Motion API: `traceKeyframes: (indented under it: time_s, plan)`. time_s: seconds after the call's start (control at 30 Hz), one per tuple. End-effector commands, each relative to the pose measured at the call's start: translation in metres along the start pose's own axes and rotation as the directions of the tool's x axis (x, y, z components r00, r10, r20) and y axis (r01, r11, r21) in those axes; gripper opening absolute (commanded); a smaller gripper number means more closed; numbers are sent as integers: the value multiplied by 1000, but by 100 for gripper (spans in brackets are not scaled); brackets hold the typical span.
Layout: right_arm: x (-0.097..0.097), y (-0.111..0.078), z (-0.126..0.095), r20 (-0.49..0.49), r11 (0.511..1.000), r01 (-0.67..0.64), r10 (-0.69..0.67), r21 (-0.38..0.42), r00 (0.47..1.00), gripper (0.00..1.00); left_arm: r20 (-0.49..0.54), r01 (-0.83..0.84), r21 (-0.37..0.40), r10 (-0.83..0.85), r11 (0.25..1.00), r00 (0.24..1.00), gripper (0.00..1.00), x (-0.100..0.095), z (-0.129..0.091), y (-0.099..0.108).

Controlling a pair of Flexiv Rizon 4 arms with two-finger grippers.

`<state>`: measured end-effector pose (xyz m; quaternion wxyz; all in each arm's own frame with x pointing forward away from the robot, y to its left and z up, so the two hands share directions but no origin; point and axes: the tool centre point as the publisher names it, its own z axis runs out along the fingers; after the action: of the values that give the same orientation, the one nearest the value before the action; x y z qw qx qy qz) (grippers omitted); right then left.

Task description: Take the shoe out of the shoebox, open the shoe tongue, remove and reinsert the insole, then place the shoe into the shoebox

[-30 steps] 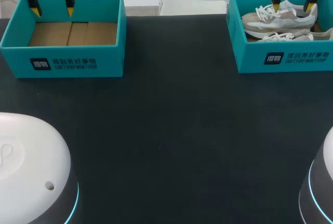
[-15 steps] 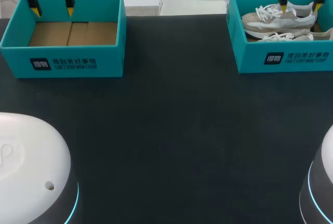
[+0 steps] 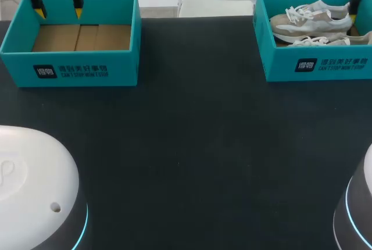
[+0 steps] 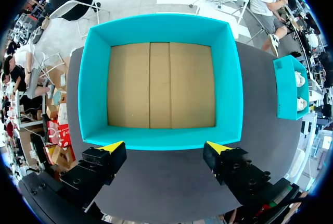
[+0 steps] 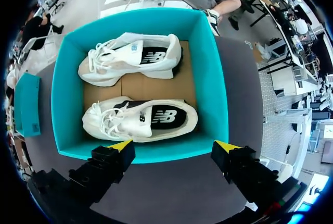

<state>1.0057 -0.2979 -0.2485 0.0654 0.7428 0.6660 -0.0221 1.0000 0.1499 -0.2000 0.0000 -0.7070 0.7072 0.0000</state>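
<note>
**newbie_rig:** Which step is this meant to be?

**tablewatcher:** The very first one, imo. The shoe isn't out yet. The nearer sneaker point(image 5: 140, 120) and the farther sneaker point(image 5: 130, 60) are side by side in the teal shoebox point(image 5: 210, 78) at the table's far right corner. Both look to be sitting upright. The right gripper point(image 5: 173, 146) hangs above the box's near wall, fingers spread wide, nothing in them.

**newbie_rig:** And the other arm?

**tablewatcher:** Same deal. The left gripper point(image 4: 165, 147) is wide open and holding nothing. It's over the near wall of the second shoebox point(image 4: 231, 78) at the far left corner, and that one shows just its cardboard floor point(image 4: 161, 86).

**newbie_rig:** So what does the next move need?

**tablewatcher:** My guess is the right arm goes forward and down onto the nearer sneaker and pinches the heel or collar. I'd skip the loose laces, they'd probably slip. Then it lifts straight up so the shoe gets over the wall.

**newbie_rig:** Where would it put the shoe down?

**tablewatcher:** On the dark matte table point(image 3: 192, 145). The boxes are well apart, so the wide stretch between them is where I'd do the tongue and insole bit.
</note>
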Motion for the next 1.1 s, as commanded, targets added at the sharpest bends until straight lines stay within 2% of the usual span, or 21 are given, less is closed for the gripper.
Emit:
traceKeyframes:
  time_s: [0.03, 0.1, 0.23, 0.43, 0.53, 0.57, 0.67, 0.8, 0.87, 0.93, 1.07, 1.1]
  plan:
    - [-12, 4, 36, -18, 1000, -15, 15, -1, 1000, 100, 0, 0, 0, 0, 1000, 1000, 100, 0, 0, 0]
    - [-14, 5, 49, 12, 1000, 1, -1, 4, 1000, 100, 0, 0, 0, 0, 1000, 1000, 100, 0, 0, 0]
    - [-19, 7, 67, 10, 1000, 20, -20, 23, 1000, 100, 0, 0, 0, 0, 1000, 1000, 100, 0, 0, 0]
    - [-23, 14, 85, 10, 999, 25, -25, 24, 1000, 100, 0, 0, 0, 0, 1000, 1000, 100, 0, 0, 0]
    - [-21, 16, 91, 34, 999, 48, -48, 17, 998, 80, 0, 0, 0, 0, 1000, 1000, 100, 0, 0, 0]
    - [-21, 18, 93, 33, 999, 47, -47, 19, 998, 67, 0, 0, 0, 0, 1000, 1000, 100, 0, 0, 0]
    - [-21, 22, 95, 37, 998, 54, -54, 12, 998, 69, 0, 0, 0, 0, 1000, 1000, 100, 0, 0, 0]
    - [-20, 25, 106, 62, 998, 64, -65, 25, 996, 62, 0, 0, 0, 0, 1000, 1000, 100, 0, 0, 0]
    - [-21, 25, 114, 80, 998, 57, -60, 34, 995, 48, 0, 0, 0, 0, 1000, 1000, 100, 0, 0, 0]
    - [-23, 25, 118, 89, 998, 48, -51, 39, 995, 39, 0, 0, 0, 0, 1000, 1000, 100, 0, 0, 0]
    - [-26, 24, 120, 107, 998, 42, -46, 40, 993, 0, 0, 0, 0, 0, 1000, 1000, 100, 0, 0, 0]
    - [-27, 23, 120, 112, 998, 40, -44, 40, 993, 0, 0, 0, 0, 0, 1000, 1000, 100, 0, 0, 0]
